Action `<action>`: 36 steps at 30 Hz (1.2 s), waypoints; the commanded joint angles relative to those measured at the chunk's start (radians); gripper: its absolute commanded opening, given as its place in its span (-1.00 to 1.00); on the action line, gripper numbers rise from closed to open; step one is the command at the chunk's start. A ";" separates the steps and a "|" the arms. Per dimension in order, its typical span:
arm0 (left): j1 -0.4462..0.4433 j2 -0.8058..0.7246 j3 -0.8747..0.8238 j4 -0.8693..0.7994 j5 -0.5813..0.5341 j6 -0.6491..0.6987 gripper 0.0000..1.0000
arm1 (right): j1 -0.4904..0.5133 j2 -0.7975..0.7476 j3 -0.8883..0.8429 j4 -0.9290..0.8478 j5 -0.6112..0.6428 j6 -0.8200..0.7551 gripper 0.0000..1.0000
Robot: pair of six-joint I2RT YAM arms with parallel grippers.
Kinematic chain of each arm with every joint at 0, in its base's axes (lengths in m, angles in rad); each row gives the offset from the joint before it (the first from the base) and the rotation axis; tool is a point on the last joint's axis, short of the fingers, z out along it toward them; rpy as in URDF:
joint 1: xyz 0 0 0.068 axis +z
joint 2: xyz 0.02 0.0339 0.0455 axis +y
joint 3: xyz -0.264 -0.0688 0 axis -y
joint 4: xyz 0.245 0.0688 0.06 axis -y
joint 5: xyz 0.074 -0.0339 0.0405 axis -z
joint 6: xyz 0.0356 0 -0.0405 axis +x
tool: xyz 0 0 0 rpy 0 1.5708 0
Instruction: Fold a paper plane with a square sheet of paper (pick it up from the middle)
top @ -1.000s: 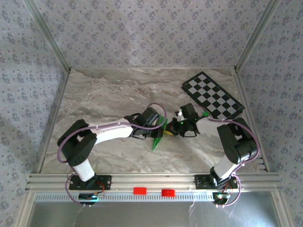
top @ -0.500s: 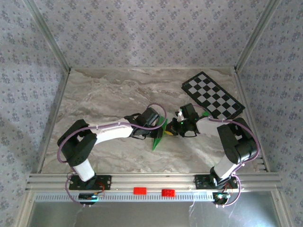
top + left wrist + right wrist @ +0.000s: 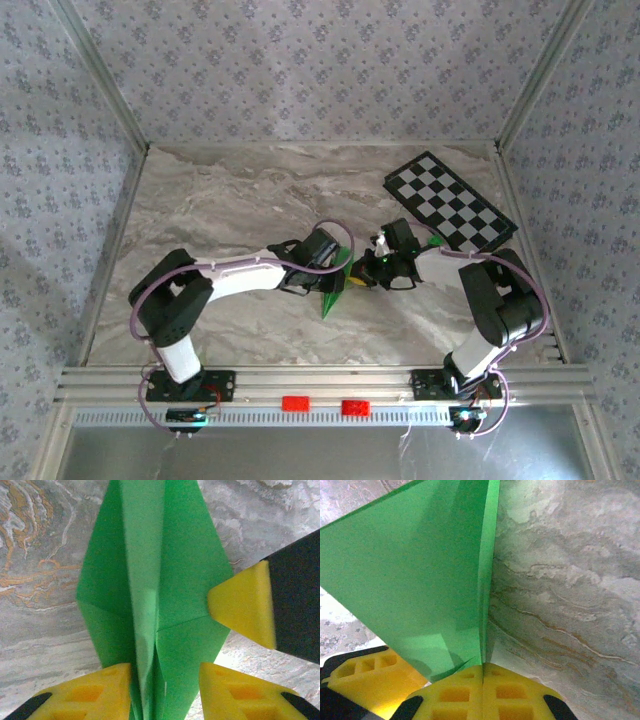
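1 paper plane [image 3: 333, 292], 1 checkered board [image 3: 450, 205].

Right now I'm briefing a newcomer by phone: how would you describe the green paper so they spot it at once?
On the marble table, look mid-front, where the left gripper and right gripper meet. The green paper sits between them, pinched by the right one. It is bright green and folded to a point, unlike the flat checkered board behind.
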 commanded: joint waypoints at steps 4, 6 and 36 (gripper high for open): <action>-0.007 0.020 0.025 -0.020 0.014 0.017 -0.22 | -0.008 -0.002 0.017 -0.033 -0.002 -0.021 -0.94; -0.008 0.024 0.028 -0.021 0.013 0.019 -0.22 | -0.007 -0.001 0.016 -0.034 -0.002 -0.021 -0.94; -0.011 0.094 0.068 -0.064 0.018 0.033 -0.57 | -0.016 0.003 0.011 -0.021 -0.016 -0.019 -0.87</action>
